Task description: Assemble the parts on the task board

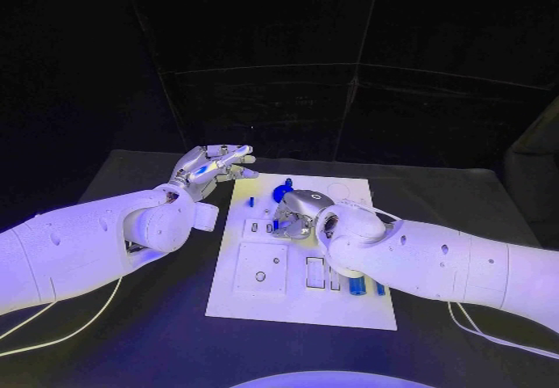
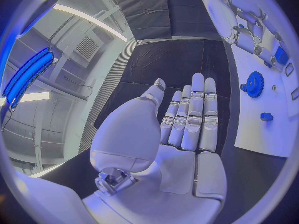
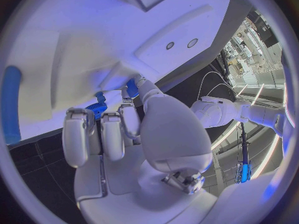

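Observation:
The white task board [image 1: 262,303] lies in the middle of the table. My right hand [image 1: 298,213] is bent down over its far half, and thumb and fingers pinch a small blue part [image 3: 132,88] above the board. The same part [image 2: 280,55] peeks out under those fingers in the left wrist view. A blue gear [image 1: 282,194] stands just beyond the hand, and its toothed edge [image 3: 96,107] lies close to the fingers. My left hand [image 1: 216,168] hovers off the board's far left corner, palm flat, fingers straight and holding nothing [image 2: 187,129].
A small blue piece [image 1: 248,202] sits near the board's left edge [image 2: 266,117]. Long blue parts [image 1: 355,284] lie by the slots near the board's right side. Cables [image 1: 70,323] run over the black table at both front corners.

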